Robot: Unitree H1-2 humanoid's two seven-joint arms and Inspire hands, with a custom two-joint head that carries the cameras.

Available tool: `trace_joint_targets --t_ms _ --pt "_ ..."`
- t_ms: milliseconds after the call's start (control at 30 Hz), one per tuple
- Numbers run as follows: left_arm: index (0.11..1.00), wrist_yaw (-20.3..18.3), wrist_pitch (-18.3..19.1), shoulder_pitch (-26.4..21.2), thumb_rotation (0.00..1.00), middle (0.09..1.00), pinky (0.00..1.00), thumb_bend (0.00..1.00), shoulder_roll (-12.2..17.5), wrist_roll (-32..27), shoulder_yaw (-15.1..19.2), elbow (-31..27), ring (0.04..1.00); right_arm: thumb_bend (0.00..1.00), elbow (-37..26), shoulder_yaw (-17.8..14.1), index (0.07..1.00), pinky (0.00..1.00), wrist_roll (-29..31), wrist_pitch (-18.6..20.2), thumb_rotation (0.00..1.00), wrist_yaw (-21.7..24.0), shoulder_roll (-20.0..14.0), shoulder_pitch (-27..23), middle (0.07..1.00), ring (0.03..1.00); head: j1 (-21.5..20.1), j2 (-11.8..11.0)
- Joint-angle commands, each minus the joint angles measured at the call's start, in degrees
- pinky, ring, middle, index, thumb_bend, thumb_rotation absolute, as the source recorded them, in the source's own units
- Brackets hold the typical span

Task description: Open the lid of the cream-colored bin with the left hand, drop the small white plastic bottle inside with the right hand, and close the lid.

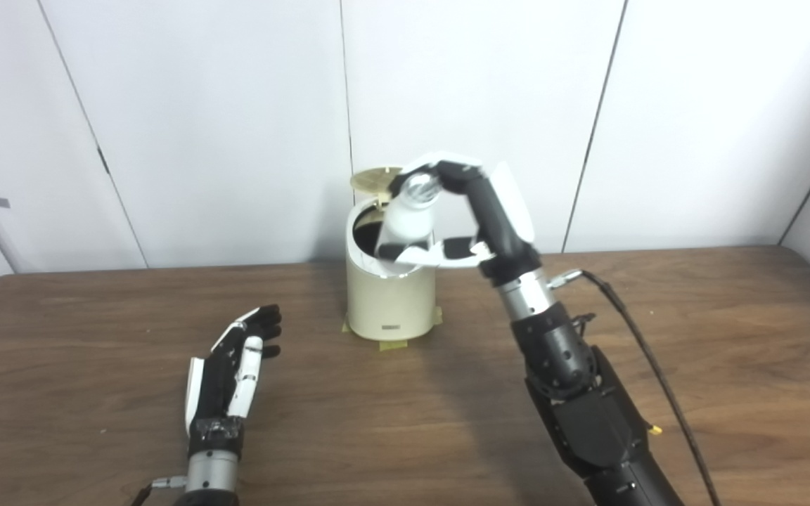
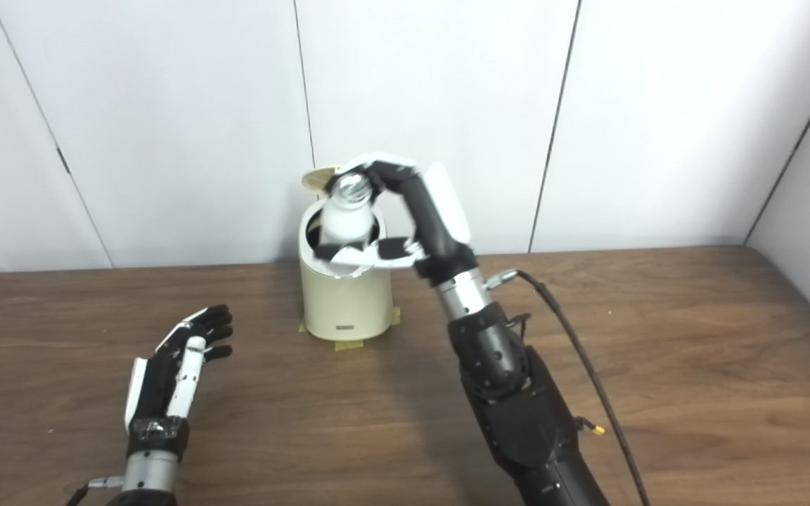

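Now, line by line:

Bin: the cream-colored bin (image 1: 391, 302) is a smooth, upright cylinder at the back middle of the table, with strips of yellowish tape under its base.

Lid: the round lid (image 1: 375, 180) stands tipped up behind the opening, its ribbed underside showing; the dark mouth of the bin is uncovered.

Bottle: the small white plastic bottle (image 1: 408, 221) is smooth and rounded with a clear, shiny cap, tilted, its lower end at the mouth of the bin.

Right hand: the right hand (image 1: 472, 225) arches over the bin, fingers on the cap end and thumb under the base, gripping the bottle between them.

Left hand: the left hand (image 1: 236, 365) lies low over the table, well left of the bin, black and white fingers spread and holding nothing.

Table: the table (image 1: 728, 337) is dark brown wood grain with a matte surface.

Cable: a black cable (image 1: 647, 358) loops from the right wrist down along the arm.
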Motion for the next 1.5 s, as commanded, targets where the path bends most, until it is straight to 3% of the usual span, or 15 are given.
trace_joint_targets --t_ms 0,133,333,567,800,1033,1467 --pt "0.762 0.8 -1.2 1.4 0.79 0.764 0.68 0.26 -0.9 1.0 -0.9 0.8 0.756 0.52 0.0 1.3 0.509 0.32 -1.6 -2.1 0.0 -3.9 -1.5 -4.5 0.496 0.405 0.0 0.0" --pt "0.763 1.0 -1.6 1.6 0.81 0.768 0.69 0.26 -0.9 1.7 -1.3 0.6 0.762 0.52 3.1 6.9 0.493 0.37 -3.0 -2.1 0.0 -8.7 -4.0 -7.3 0.496 0.426 0.1 0.1" --pt "0.761 1.3 -2.2 1.7 0.81 0.769 0.69 0.26 -1.0 1.5 -1.5 0.8 0.764 0.52 9.1 16.6 0.483 0.38 -12.1 -2.1 0.0 -23.7 -7.2 -11.8 0.494 0.438 0.5 0.0" --pt "0.76 1.8 -2.5 1.9 0.81 0.765 0.69 0.26 -0.7 1.7 -2.0 0.5 0.762 0.52 14.0 21.6 0.483 0.36 -17.1 -2.1 0.0 -33.3 -7.8 -14.5 0.492 0.433 0.6 0.1" --pt "0.763 1.8 -2.2 1.9 0.82 0.771 0.69 0.27 -0.6 1.7 -2.4 0.2 0.768 0.52 17.3 26.3 0.487 0.36 -17.7 -2.1 0.0 -38.9 -8.6 -17.3 0.489 0.433 1.1 0.1" --pt "0.759 2.5 -1.9 2.1 0.82 0.767 0.69 0.27 -0.8 2.7 -2.9 -0.1 0.763 0.52 19.5 30.5 0.493 0.34 -16.5 -2.1 0.0 -41.6 -9.7 -19.8 0.492 0.422 1.4 0.1" --pt "0.76 3.0 -2.1 2.4 0.83 0.771 0.69 0.28 -0.8 3.9 -3.8 -0.3 0.766 0.52 25.9 31.9 0.494 0.36 -13.1 -2.1 0.0 -43.3 -9.8 -21.9 0.492 0.429 2.1 0.1"
